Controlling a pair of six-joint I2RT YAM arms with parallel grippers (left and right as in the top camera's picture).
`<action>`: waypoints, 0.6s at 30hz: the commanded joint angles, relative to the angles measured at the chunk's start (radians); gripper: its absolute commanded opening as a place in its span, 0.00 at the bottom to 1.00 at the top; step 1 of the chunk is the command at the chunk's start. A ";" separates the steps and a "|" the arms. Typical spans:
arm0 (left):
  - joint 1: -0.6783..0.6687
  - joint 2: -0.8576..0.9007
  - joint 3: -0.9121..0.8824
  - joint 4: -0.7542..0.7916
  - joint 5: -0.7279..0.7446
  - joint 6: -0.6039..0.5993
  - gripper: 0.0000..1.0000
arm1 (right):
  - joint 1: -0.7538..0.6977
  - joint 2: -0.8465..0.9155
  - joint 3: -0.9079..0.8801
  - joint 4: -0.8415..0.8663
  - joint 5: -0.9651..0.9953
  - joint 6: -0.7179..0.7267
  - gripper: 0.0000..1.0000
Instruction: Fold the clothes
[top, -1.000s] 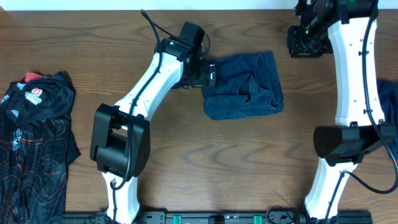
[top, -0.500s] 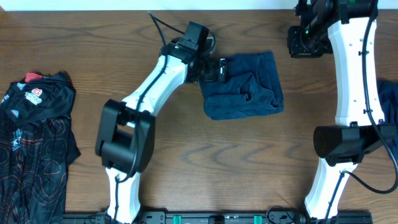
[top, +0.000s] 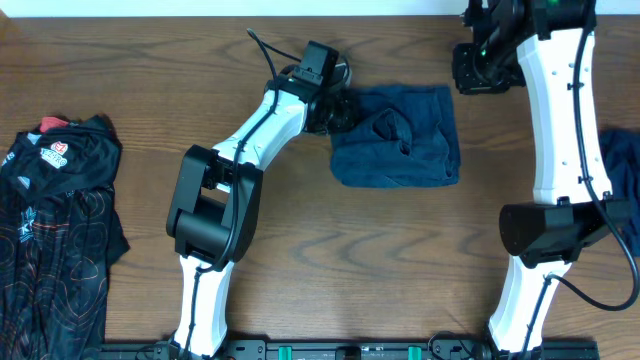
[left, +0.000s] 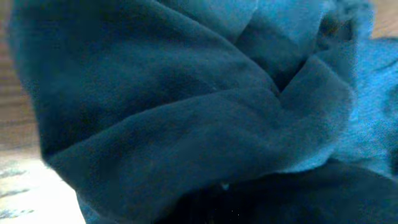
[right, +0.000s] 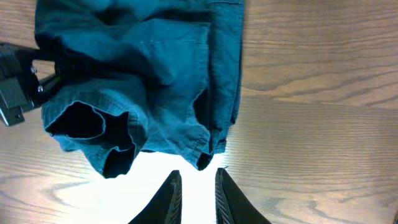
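At the far left of the wood-grain table (top: 330, 270) lies a rumpled black garment (top: 55, 230) with thin red line patterns and a red-and-white badge. Toward the middle, the left claw (top: 340, 108) sits at the left edge of the dark blue cloth (top: 400, 140). The cloth is a soft, matte, roughly square bundle with puckered folds near its centre. The left wrist view is filled with blue fabric, so I cannot tell how far that claw is open. The right claw (right: 198, 174) hovers by the cloth's far right corner, its black fingers a narrow gap apart with nothing between them. Another blue garment (top: 625, 170) shows at the right edge.
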 joint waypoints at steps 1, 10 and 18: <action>-0.007 -0.018 0.075 0.006 0.018 -0.031 0.06 | 0.010 -0.003 -0.005 -0.003 0.003 0.006 0.17; -0.020 -0.050 0.130 0.016 0.018 -0.053 0.11 | 0.010 -0.003 -0.005 -0.003 0.007 0.006 0.18; -0.036 -0.050 0.130 0.105 0.017 -0.068 0.98 | 0.010 -0.003 -0.005 -0.003 0.007 0.006 0.18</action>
